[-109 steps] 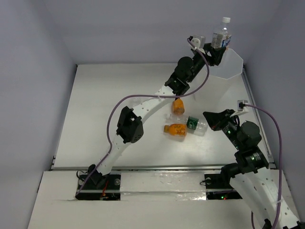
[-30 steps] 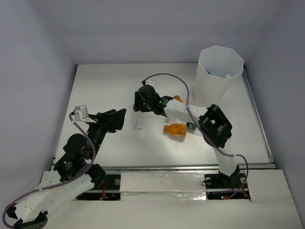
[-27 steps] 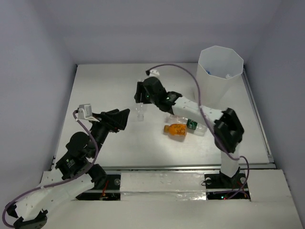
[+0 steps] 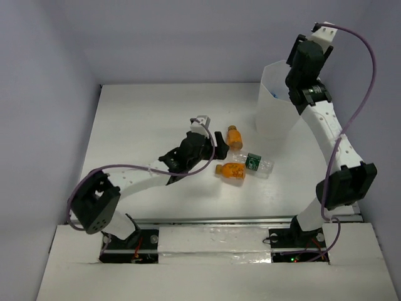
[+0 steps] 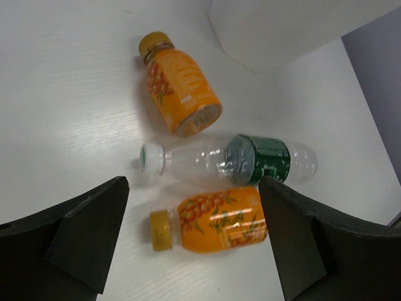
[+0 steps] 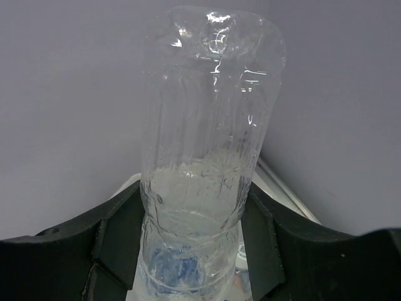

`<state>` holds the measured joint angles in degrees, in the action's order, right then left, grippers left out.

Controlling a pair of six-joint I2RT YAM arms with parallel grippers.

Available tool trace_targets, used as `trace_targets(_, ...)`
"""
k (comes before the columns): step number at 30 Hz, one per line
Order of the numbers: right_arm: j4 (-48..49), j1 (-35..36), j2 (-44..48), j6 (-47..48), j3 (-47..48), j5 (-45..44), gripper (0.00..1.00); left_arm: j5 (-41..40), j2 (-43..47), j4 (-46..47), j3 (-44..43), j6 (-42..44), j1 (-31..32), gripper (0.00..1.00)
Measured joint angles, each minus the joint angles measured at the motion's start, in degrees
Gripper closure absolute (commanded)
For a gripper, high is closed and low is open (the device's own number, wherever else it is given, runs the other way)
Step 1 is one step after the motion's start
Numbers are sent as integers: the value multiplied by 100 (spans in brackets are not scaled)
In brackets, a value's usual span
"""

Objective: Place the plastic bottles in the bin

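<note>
My right gripper [image 4: 294,84] hangs above the tall white bin [image 4: 272,116]. In the right wrist view it [image 6: 191,244] is shut on a clear plastic bottle [image 6: 207,144], through which something blue in the bin shows low between the fingers. Three bottles lie on the table left of the bin: an orange one [image 4: 234,137], a second orange one [image 4: 230,170] and a clear green-labelled one [image 4: 254,163]. My left gripper [image 4: 212,150] stands open just left of them. In the left wrist view its fingers [image 5: 88,238] flank the near orange bottle [image 5: 213,222] without touching it. The green-labelled bottle [image 5: 232,160] and the far orange bottle [image 5: 182,84] lie beyond.
The bin's base [image 5: 282,31] stands close behind the far orange bottle. The white table [image 4: 138,125] is walled on three sides. The right arm [image 4: 332,132] arches high along the right edge.
The right arm has lifted a clear bottle from the table's middle to above the bin. The left arm has swung in from the left to the lying bottles, its jaws widening.
</note>
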<state>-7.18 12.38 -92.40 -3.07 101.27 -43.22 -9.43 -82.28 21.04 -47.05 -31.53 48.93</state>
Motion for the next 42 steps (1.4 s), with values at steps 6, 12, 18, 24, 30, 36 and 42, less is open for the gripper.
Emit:
trace_targets(6,164,-4,-621,420,2,-396,45,-87,-977,9,-1025,210,0,16)
trace_targets(12,199,-4,-577,245,-262,-413,17,-323,-1759,-170,-1856,485,0,15)
trace_targets(18,120,-4,87,-343,-920,-22,16,-407,-2444,-365,-2378,608,0,14)
trace_targets(24,125,-4,966,-835,-1283,343,17,-431,-3119,-645,-3038,686,0,14)
trace_targets(30,219,166,2159,-1314,-2162,710,17,-468,-3462,-879,-3377,726,0,14)
trace_targets(36,350,649,2909,-1563,-3021,999,16,-575,-3792,-1045,-3665,748,0,16)
trace_targets(42,302,988,3318,-1703,-3724,1250,16,-562,-4153,-1189,-3939,748,0,21)
